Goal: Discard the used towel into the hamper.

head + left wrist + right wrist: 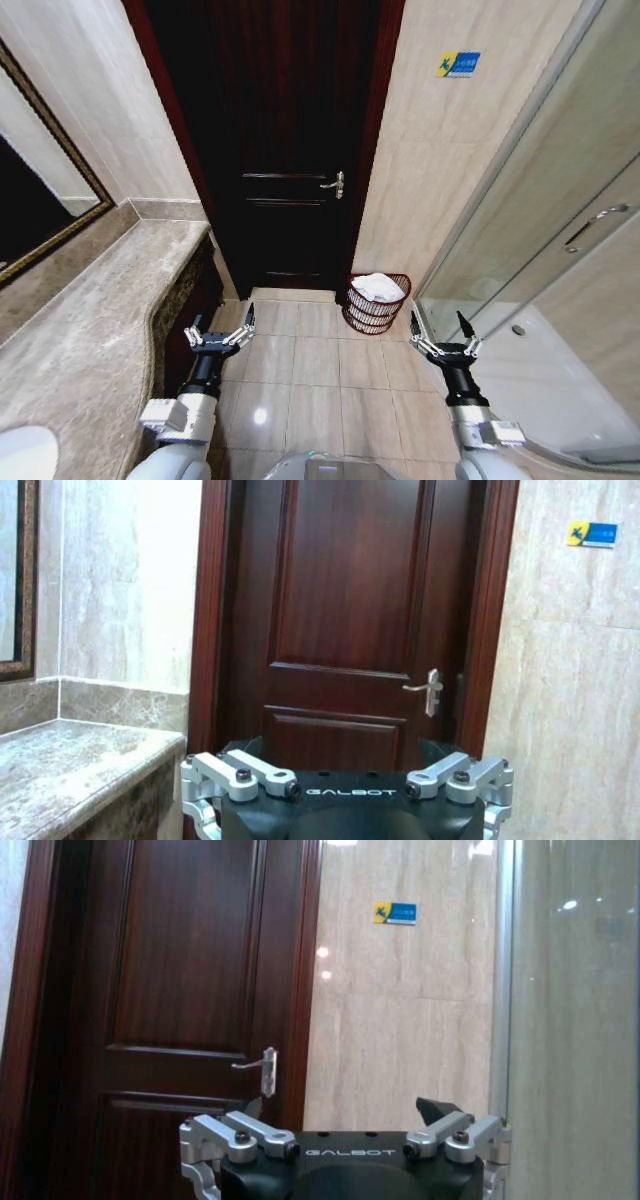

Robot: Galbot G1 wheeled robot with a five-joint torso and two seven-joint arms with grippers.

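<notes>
- Room: tiled bathroom floor (pixel 300 370), dark-red wooden door (pixel 285 150) straight ahead, mottled beige marble table (pixel 80 320) along the robot's left, glass shower enclosure (pixel 540 250) on its right.
- Hamper: small round dark-red wire hamper (pixel 377 312) with horizontal ribs stands upright on the floor against the wall, just beside the door frame and near the shower's corner.
- Towel: a white crumpled towel (pixel 377 286) already lies inside the hamper, mounded at rim level. By the look of things the discard is done or nearly so.
- Handling, as judged: the towel is light, soft and limp; it would sag and drape rather than hold shape. Best pinched at a raised fold on top of the mound, well clear of the wire rim. The hamper looks light and could tip or slide if nudged.
- Left gripper (pixel 222 333): held above the floor beside the table edge, fingers spread, holding nothing.
- Right gripper (pixel 443 335): held above the floor near the shower door, just beside the hamper, fingers spread, empty.
</notes>
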